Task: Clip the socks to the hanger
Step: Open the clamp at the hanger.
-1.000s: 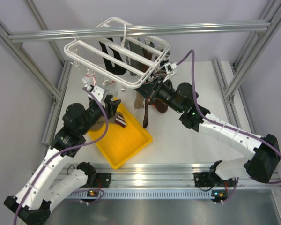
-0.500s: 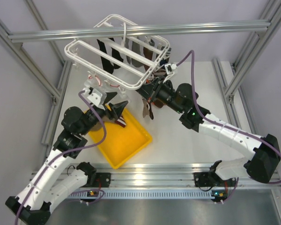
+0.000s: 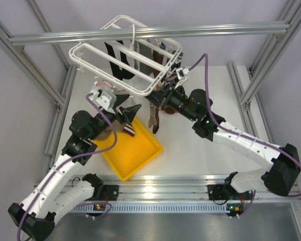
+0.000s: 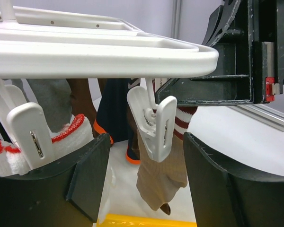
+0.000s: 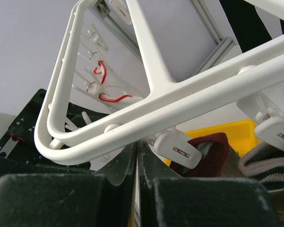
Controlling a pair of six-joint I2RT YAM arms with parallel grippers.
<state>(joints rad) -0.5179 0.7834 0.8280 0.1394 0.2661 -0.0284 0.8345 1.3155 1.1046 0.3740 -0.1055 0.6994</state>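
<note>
White hanger point(image 4: 99, 56) hangs up high at the far side, with dark socks point(image 3: 121, 63) clipped on it. Left claw point(image 3: 128, 104) is lifted up under its near edge, jaws wide, with one small white clip point(image 4: 154, 125) between them. Right claw point(image 3: 159, 98) reaches in from the right, shut tight near a tan sock point(image 3: 153, 119) that dangles above the surface point(image 3: 200, 145). A second ago the left claw was lower, over the yellow tray point(image 3: 135, 155), and less open.
</note>
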